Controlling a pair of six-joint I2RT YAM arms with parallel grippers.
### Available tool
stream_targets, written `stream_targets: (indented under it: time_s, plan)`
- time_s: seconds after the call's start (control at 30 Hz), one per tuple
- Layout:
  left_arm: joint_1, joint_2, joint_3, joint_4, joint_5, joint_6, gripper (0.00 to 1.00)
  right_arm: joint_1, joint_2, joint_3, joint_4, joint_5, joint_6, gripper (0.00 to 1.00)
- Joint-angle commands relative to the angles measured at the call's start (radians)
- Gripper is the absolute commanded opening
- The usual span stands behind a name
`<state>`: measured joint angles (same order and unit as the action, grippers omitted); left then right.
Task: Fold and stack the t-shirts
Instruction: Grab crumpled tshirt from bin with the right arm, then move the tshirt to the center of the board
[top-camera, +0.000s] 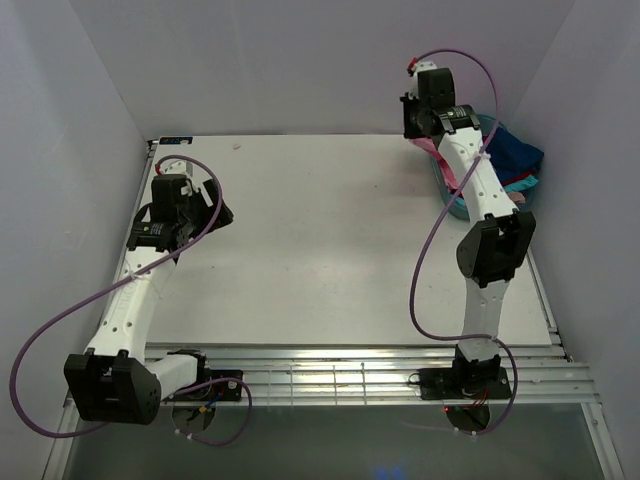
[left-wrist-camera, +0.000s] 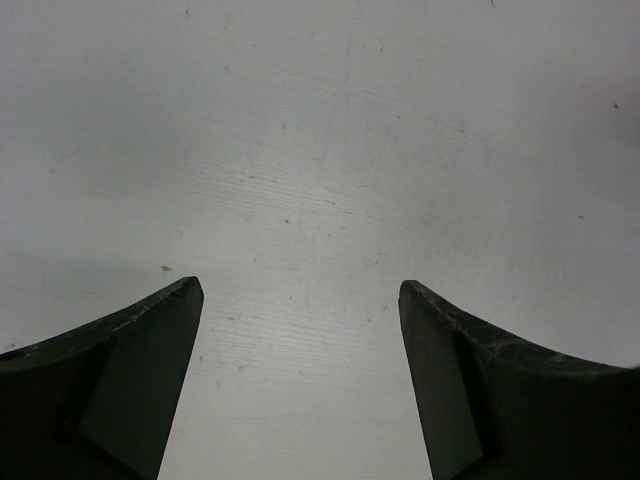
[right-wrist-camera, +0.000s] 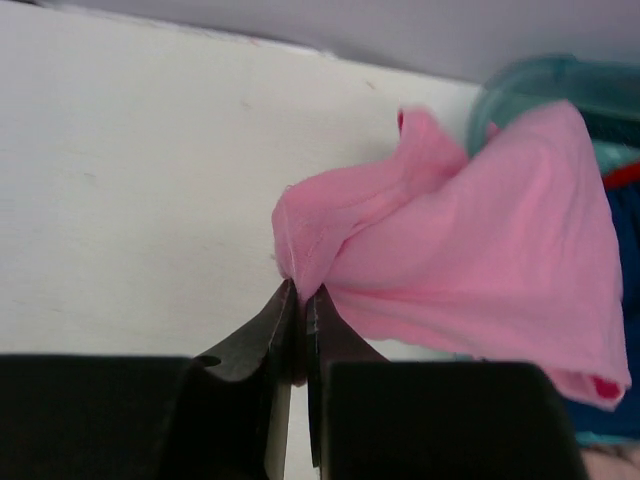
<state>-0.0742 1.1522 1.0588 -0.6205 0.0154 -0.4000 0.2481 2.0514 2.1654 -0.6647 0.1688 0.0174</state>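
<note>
Left gripper (left-wrist-camera: 300, 290), mid-left of the top view: jaws wide above the table (left-wrist-camera: 320, 120). Right gripper (right-wrist-camera: 300, 292), upper right: jaws pinching the pink t-shirt (right-wrist-camera: 480, 230), which trails from the teal tub (right-wrist-camera: 540, 75). Lift it fully clear before spreading.

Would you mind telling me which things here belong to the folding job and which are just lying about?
Job:
pink t-shirt, pinched by right gripper
dark blue t-shirt

Just lying about:
teal tub holding the shirts
table
</note>
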Motion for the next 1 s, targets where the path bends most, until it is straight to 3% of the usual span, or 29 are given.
stream_targets:
  time_s: [0.0,0.07,0.27,0.4,0.6,0.8,0.87,0.9,0.97]
  plan:
    - [0.001,-0.029,0.004,0.016,0.000,0.006,0.90,0.123,0.038,0.242,-0.049,-0.221,0.010,0.08]
    - [0.001,-0.025,0.010,0.016,0.001,0.003,0.89,0.189,0.004,0.287,0.006,-0.288,0.041,0.08]
    - [0.002,-0.039,0.003,0.010,0.000,-0.016,0.88,0.211,-0.236,0.151,0.322,-0.397,0.164,0.08]
    - [0.002,-0.048,-0.017,0.013,0.000,-0.036,0.88,0.211,-0.312,0.094,0.329,-0.342,0.132,0.08]
    - [0.001,-0.032,-0.029,0.025,0.017,-0.053,0.87,0.207,-0.421,-0.318,0.324,-0.174,0.133,0.08]
    - [0.001,-0.026,-0.062,0.074,0.050,-0.056,0.85,0.207,-0.445,-0.772,0.332,0.124,0.182,0.08]
    - [0.001,-0.011,-0.094,0.111,0.078,-0.065,0.82,0.204,-0.396,-0.835,0.280,0.245,0.214,0.23]
    - [0.001,-0.003,-0.102,0.123,0.118,-0.077,0.81,0.204,-0.378,-0.837,0.252,0.274,0.219,0.40]
    - [-0.002,0.018,-0.120,0.152,0.147,-0.092,0.78,0.207,-0.332,-0.816,0.157,0.316,0.242,0.47]
